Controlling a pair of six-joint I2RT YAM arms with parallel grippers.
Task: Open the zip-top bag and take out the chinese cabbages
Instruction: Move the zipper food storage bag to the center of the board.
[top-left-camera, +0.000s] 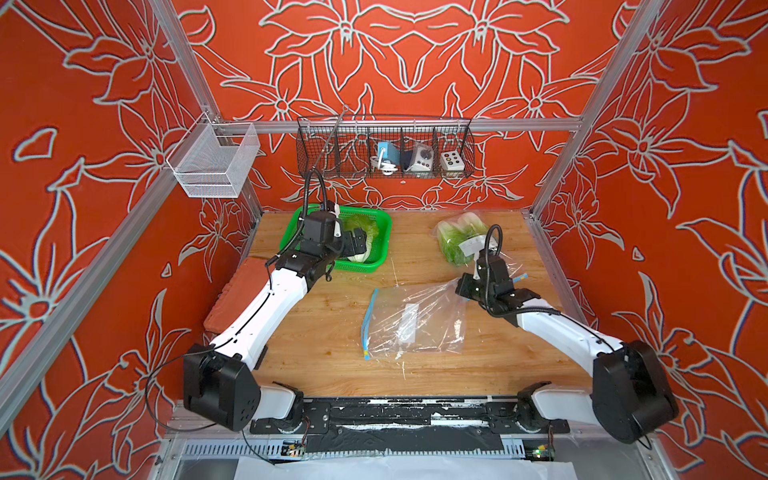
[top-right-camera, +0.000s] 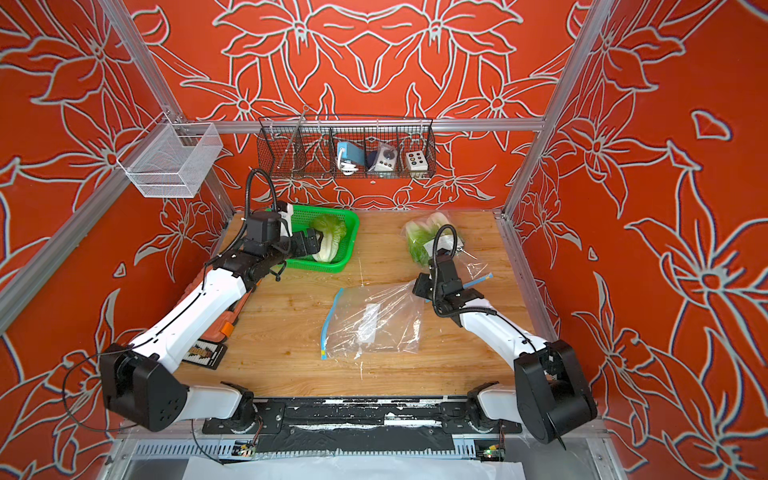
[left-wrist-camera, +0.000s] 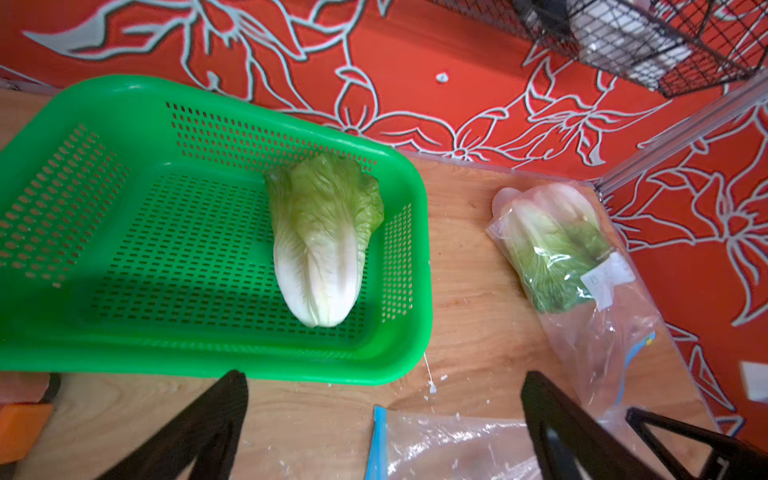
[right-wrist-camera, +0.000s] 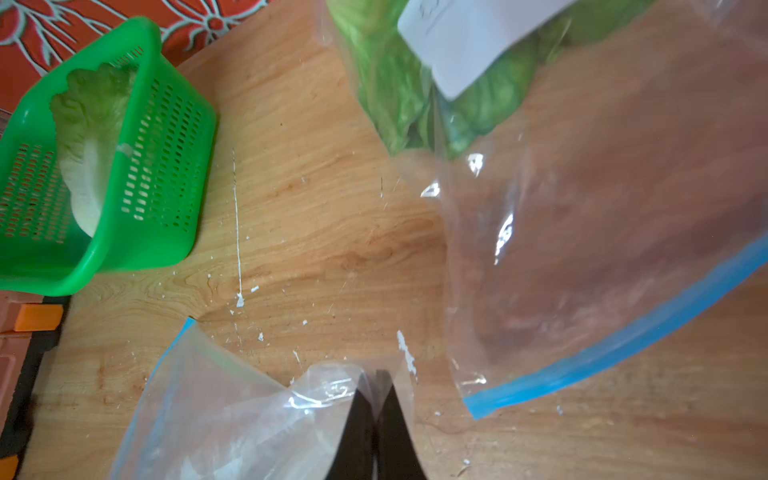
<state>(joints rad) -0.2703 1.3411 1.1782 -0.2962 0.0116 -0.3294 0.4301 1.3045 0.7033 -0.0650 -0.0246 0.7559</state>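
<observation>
Clear plastic zip-top bag (top-left-camera: 436, 328) glinting glossily, perforated green plastic basket (left-wrist-camera: 208, 357) shining smoothly, grained wooden tabletop (top-left-camera: 316, 332) showing white scuffs.

1. Basket (left-wrist-camera: 208, 357): bright green, rows of small slots.
2. Cabbage (left-wrist-camera: 320, 241) in the basket: light-green leaves, white base.
3. Empty bag (top-left-camera: 432, 332) near the basket: clear, blue zip strip.
4. Table (top-left-camera: 324, 353): pale wood grain.
5. Wall (top-left-camera: 498, 83) behind the basket: orange-red, grey-white flower outlines.

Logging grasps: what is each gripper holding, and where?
Right gripper pinches the empty clear plastic zip-top bag at a corner opposite its blue zip; left gripper holds nothing.
</observation>
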